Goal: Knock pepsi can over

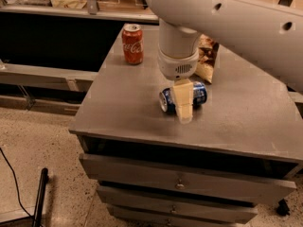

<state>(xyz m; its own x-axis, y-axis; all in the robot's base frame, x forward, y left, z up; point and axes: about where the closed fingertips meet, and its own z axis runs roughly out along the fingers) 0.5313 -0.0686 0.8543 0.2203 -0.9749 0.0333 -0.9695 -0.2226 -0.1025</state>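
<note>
Noting the state: the pepsi can (200, 94) lies on its side near the middle of the counter (118, 108), silver end facing left. The end effector (183, 111) hangs from the arm directly over it, its pale tip crossing in front of the can's body. It is apart; we cannot tell whether it touches the can.

We judge the knock itself done, so the step in hand is the closing one. The next move, in our view, is to lift straight up and clear without dragging the can, since it could roll toward the front edge.

The coke can (133, 44) stands upright at the back left, well apart. A snack bag (207, 63) lies behind the arm.
</note>
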